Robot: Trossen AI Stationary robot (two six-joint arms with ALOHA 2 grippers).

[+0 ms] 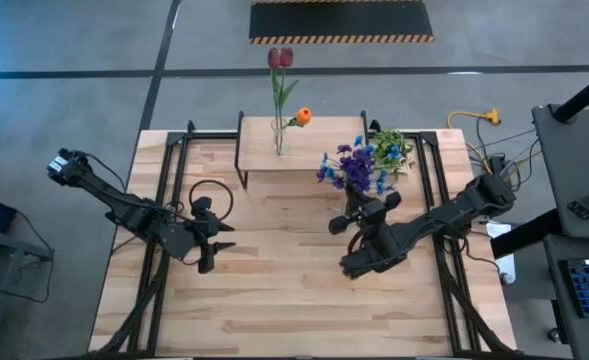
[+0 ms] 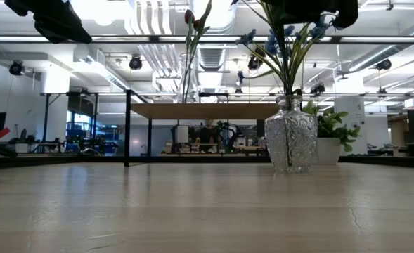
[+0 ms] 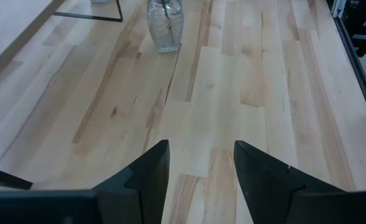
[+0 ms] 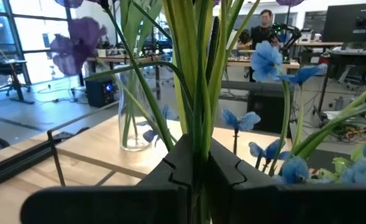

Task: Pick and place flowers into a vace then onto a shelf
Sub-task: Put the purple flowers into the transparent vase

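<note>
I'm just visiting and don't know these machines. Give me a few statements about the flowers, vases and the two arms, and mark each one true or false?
1. The right gripper is shut on the green stems of the purple and blue flowers. True.
2. The left gripper holds a flower. False: its dark fingers stand apart over bare table with nothing between them.
3. A tall clear glass vase with dark red tulips and an orange bud stands on the light wood shelf. True.
4. The textured clear glass vase already stands on the shelf. False: it stands on the table.
</note>
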